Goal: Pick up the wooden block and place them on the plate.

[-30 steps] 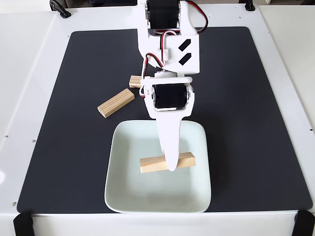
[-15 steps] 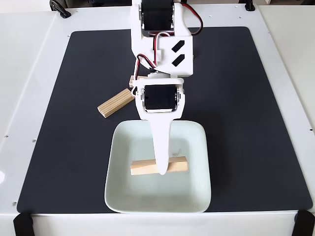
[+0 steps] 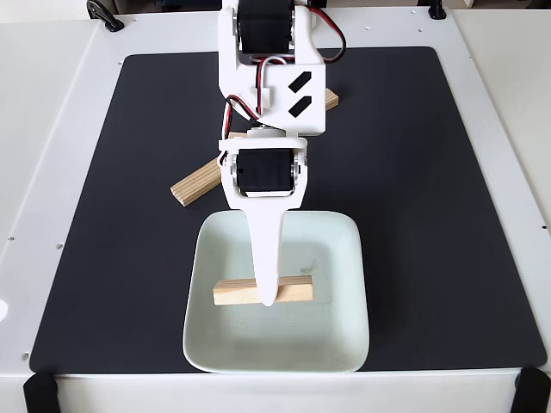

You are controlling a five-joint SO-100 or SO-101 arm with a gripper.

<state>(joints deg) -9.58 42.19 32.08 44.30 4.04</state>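
Your gripper seems clamped on the wooden block, crosswise inside the plate, left of its centre.

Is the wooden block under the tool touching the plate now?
No. In the fixed view the wooden block lies over the plate with the tool crossing it, and the gripper holds it up clear of the plate.

A: Any readable text, labels, numbers?
B: None. Only two black slanted bars on the white arm housing, at 12 o'clock from the plate. Marks, not letters.
A: Brands?
B: Nothing legible.
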